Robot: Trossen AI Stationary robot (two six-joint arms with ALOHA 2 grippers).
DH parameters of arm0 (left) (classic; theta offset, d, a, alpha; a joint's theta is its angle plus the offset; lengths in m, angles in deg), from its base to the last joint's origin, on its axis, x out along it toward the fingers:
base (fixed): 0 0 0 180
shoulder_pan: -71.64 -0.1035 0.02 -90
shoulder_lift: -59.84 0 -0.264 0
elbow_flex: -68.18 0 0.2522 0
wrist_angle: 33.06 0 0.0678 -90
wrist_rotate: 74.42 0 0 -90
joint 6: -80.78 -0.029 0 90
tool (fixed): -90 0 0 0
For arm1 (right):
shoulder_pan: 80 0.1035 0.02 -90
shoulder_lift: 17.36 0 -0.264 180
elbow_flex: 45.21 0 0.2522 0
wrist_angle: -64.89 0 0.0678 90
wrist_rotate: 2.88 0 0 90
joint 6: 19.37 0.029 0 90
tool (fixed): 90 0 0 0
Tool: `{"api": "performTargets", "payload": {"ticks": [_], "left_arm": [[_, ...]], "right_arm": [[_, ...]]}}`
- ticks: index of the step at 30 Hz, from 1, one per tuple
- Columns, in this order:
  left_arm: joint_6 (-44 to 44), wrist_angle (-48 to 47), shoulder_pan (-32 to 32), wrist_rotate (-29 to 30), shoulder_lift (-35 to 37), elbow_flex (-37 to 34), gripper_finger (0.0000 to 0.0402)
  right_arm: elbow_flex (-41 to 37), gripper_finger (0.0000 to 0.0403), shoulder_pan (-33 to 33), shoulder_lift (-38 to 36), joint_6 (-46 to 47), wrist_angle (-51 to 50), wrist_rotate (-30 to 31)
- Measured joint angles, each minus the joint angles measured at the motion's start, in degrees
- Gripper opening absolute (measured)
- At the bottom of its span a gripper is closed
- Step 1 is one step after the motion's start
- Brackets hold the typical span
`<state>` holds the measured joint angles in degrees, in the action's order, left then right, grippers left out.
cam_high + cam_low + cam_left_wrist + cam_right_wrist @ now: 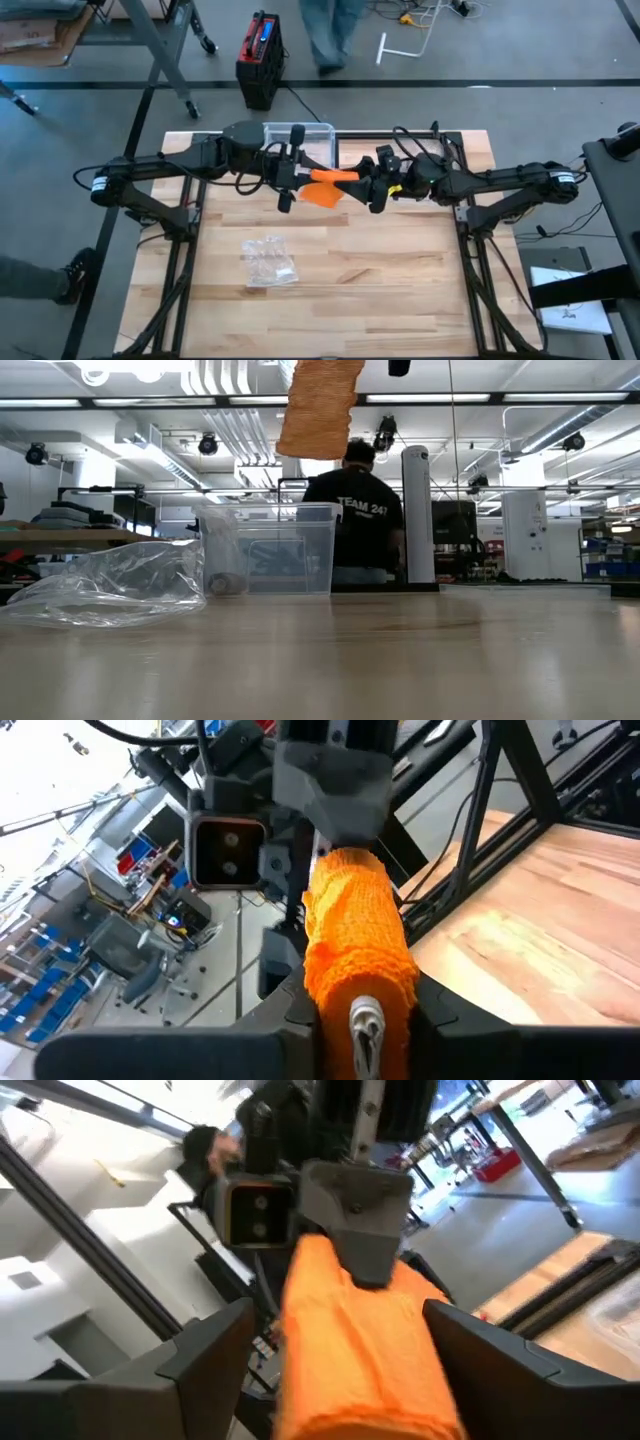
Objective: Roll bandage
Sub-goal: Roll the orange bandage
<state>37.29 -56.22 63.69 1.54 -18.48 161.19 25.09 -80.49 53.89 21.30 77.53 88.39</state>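
An orange bandage is held high above the wooden table between my two arms, which meet at the table's far middle. It is partly rolled, and a loose flat tail hangs down from it. My left gripper is shut on the roll. My right gripper faces it from the table's right side and is open, one finger on each side of the bandage's other end. My left gripper pinches the rolled end of the bandage between its two fingers, coming level from the table's left and lying along the roll. A small metal clip shows on the roll between the fingers. The bandage is lifted clear of the table. My right gripper has its fingers spread to either side of the bandage; I cannot tell whether one of them touches the cloth.
A crumpled clear plastic bag lies on the table nearer the front, left of the middle. A clear plastic bin stands at the far edge behind the grippers. A person stands beyond the table.
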Motion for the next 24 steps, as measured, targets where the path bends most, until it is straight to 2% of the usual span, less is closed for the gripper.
{"api": "performTargets", "payload": {"ticks": [3,6,12,18,21,24], "left_arm": [[0.0,0.1,0.0,0.1,0.0,0.0,0.0053],[0.0,-0.1,0.0,2.7,0.0,0.0,0.0058],[0.8,0.3,0.0,3.8,0.0,-0.5,0.0063],[4.3,0.4,0.0,3.5,0.0,-0.5,0.0068],[7.4,0.5,0.0,3.5,0.0,-0.5,0.0086],[14.3,0.9,0.0,3.6,0.0,-0.6,0.0111]], "right_arm": [[0.0,0.0272,0.0,1.1,0.0,0.2,0.1],[0.0,0.0266,0.0,1.4,-0.5,-0.1,0.2],[0.0,0.0244,0.0,1.4,-5.8,0.3,0.9],[0.3,0.0168,0.0,1.4,-13.0,0.3,2.0],[0.3,0.0129,0.0,1.4,-17.6,0.3,2.0],[0.4,0.0108,0.0,1.3,-22.2,0.0,2.0]]}}
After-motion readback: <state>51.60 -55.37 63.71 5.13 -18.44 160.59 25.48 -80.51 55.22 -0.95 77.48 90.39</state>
